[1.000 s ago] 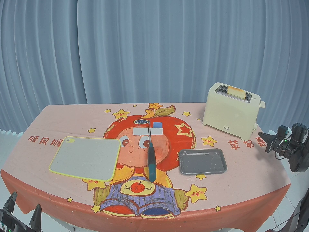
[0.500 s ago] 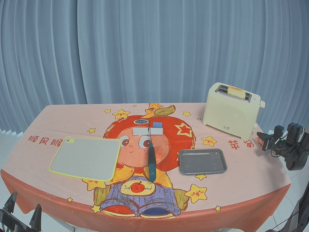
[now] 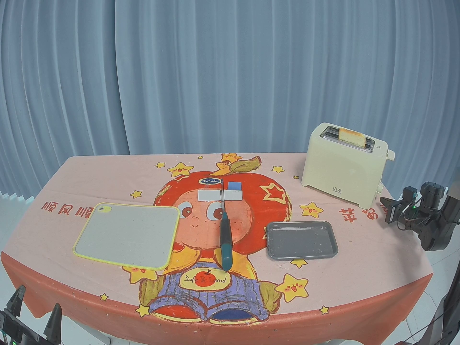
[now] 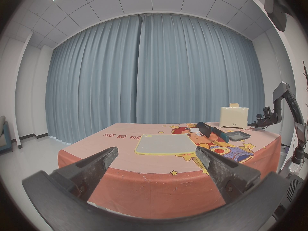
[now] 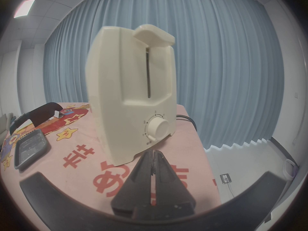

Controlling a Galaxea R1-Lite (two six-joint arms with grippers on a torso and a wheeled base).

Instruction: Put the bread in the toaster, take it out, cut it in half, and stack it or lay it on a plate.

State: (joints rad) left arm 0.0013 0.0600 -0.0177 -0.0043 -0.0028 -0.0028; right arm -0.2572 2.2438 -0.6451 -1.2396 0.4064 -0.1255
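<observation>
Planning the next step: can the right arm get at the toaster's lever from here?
Probably yes: the right pincer, shut, faces the toaster at its control end; the lever stands higher, with nothing between them.

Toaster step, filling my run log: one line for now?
bread: in toaster | right gripper: shut, beside toaster | left gripper: open

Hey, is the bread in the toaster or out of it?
In: the bread stands in a slot of the toaster, its top poking above the rim.

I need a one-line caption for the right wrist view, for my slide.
The shut right gripper faces the lever end of the toaster; a tray lies farther along the table.
</observation>
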